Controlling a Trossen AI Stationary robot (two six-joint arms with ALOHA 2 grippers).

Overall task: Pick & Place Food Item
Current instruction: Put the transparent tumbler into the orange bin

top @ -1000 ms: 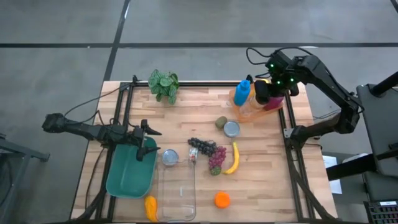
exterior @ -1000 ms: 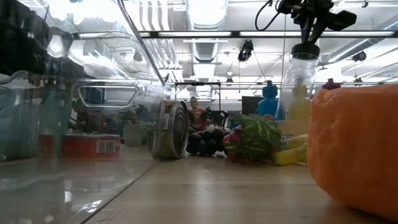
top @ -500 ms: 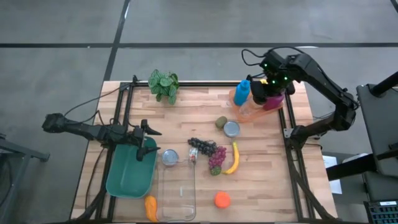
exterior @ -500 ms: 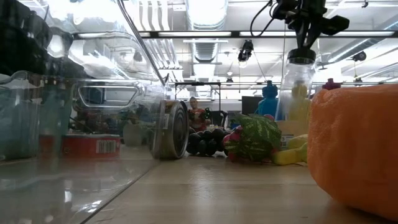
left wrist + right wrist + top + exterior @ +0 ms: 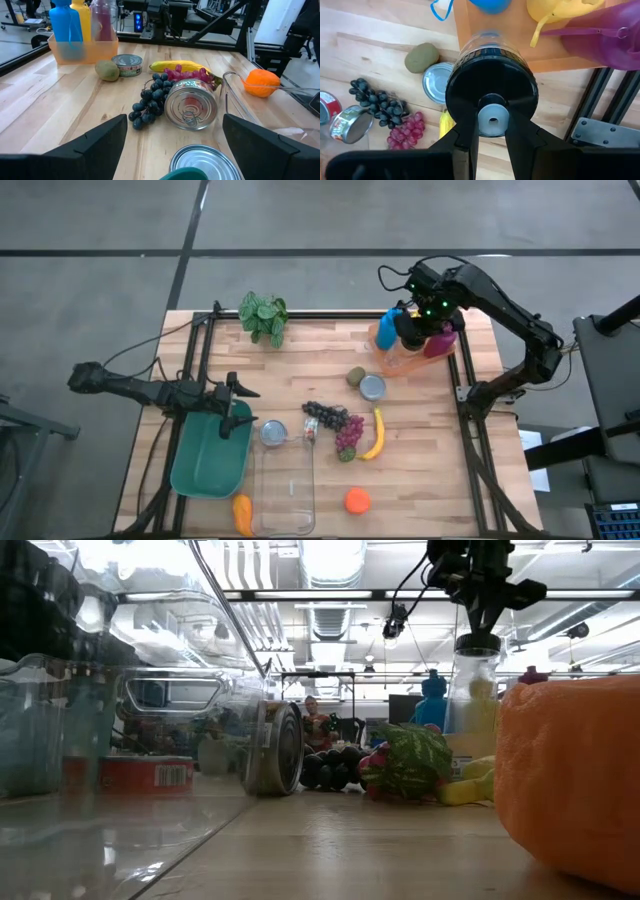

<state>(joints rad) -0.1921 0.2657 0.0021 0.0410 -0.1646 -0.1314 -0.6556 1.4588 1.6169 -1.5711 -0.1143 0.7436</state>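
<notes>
so the right gripper (image 5: 410,328) drifted left across the top of the frame, now over the orange bin (image 5: 397,361), gripping the clear bottle's cap (image 5: 492,120).

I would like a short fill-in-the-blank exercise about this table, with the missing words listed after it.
1. The right gripper is shut on the nozzle of a ____-capped bottle.
2. The kiwi lies beside a ____.
3. The left gripper hangs open over the ____ bin.
4. The banana lies next to the ____ grapes.

Missing words: black; can; green; red
</notes>
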